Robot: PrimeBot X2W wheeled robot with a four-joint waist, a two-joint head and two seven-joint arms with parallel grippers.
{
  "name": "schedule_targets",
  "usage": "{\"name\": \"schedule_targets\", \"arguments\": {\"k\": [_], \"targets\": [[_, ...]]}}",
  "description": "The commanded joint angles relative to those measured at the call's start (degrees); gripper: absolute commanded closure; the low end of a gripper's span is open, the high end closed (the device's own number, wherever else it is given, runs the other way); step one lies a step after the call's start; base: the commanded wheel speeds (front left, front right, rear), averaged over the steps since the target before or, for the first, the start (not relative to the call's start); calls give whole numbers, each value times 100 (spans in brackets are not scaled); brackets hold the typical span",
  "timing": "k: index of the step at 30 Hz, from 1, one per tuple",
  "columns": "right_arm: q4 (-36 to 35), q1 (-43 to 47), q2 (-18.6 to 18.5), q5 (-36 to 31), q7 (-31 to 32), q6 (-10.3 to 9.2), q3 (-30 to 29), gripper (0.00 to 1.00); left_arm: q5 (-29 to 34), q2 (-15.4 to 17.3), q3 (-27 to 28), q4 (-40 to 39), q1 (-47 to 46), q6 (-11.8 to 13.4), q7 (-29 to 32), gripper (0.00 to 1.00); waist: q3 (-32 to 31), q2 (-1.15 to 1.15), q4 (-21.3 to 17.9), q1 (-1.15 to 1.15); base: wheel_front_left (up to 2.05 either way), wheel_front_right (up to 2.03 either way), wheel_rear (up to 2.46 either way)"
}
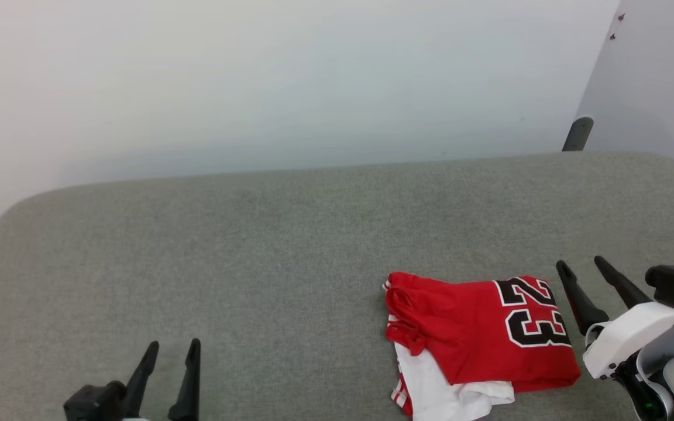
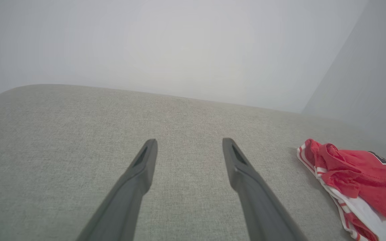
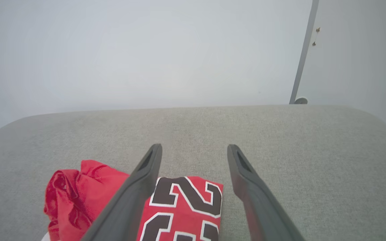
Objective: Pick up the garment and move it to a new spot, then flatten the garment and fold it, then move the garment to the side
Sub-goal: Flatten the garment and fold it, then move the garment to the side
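1. The red jersey (image 1: 477, 339), folded with its black "23" up and a white layer beneath, lies towards the grey cushion's (image 1: 255, 263) near right corner.
2. Open cushion stretches left and far.
3. The left gripper (image 1: 174, 345) and right gripper (image 1: 580, 263) both have their jaws apart, holding nothing.

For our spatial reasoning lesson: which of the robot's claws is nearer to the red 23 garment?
Right. The right claw sits open at the numbered edge of the garment; the left claw is far to its left across the grey surface.

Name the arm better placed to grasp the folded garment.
Right, most likely. The right gripper stands open just beside the garment, at its numbered end; the left gripper, also open, sits well off across the grey surface.
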Motion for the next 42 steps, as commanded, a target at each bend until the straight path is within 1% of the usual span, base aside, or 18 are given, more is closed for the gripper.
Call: {"name": "schedule_targets", "arguments": {"k": [1,6,9,13,21,24,28,34,42], "targets": [[22,86,41,-65,-71,-2,-56,0,30,35,18,-13,80,-14,1,0,-66,0,-9,0,0,0,0],[-52,381,107,-354,-310,-2,-346,0,160,80,37,-194,251,-14,1,0,-235,0,57,0,0,0,0],[-244,667,84,-458,-354,-2,-600,0,242,134,89,-347,419,-14,1,0,-319,0,114,0,0,0,0],[-633,1115,68,-618,-335,-2,-1014,0,294,109,165,-585,697,-14,2,0,-383,0,191,0,0,0,0],[-1817,2198,275,-1069,17,-2,-2001,0,483,94,377,-993,1257,-15,2,0,-404,0,367,0,0,0,0],[-2361,2600,428,-1303,254,-2,-2387,0,498,86,402,-1079,1344,-15,2,0,-386,0,427,0,0,0,0],[-3041,2994,725,-1561,556,-2,-2824,0,482,32,431,-1148,1390,-15,2,0,-365,0,473,0,0,0,0],[-3568,3187,1049,-1790,894,-2,-3004,0,503,-11,410,-1193,1307,-15,2,0,-332,0,466,0,0,0,0],[-3801,3277,1199,-1886,1085,-2,-3076,0,485,7,390,-1241,1265,-15,1,0,-285,0,473,0,0,0,0]]}}
